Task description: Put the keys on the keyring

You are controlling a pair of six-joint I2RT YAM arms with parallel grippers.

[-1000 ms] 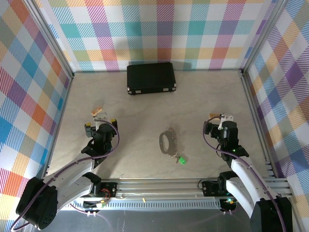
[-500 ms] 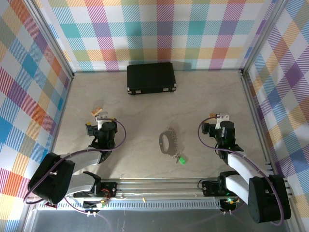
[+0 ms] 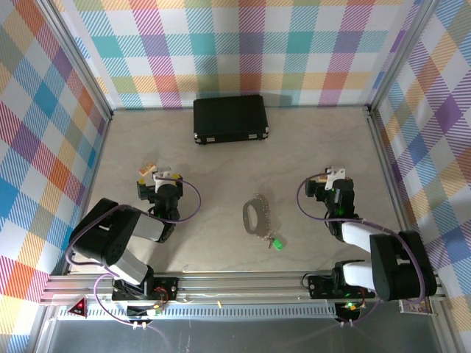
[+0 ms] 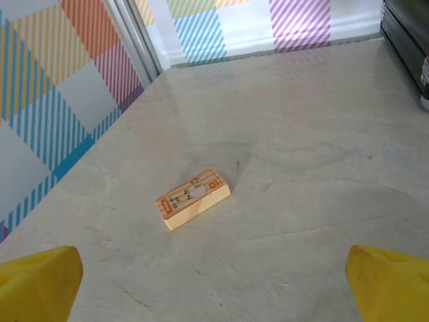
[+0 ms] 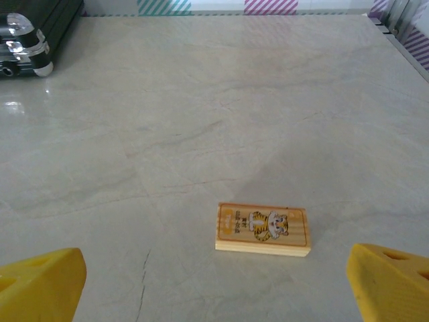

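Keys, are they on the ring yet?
Done: can't tell. The green key lies beside the keyring, and it's too small to see if it's joined. In hand: nothing. The left hand and right hand are both open and empty, away from the ring. Left: probably picking that key up and threading it on.

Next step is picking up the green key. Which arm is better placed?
Right, probably. The open right gripper sits nearer the green key and keyring than the left gripper; both face away from them.

Black-and-white arms (image 3: pixel 110 239), purple cables (image 3: pixel 196 200), yellow claw tips (image 4: pixel 40 278)
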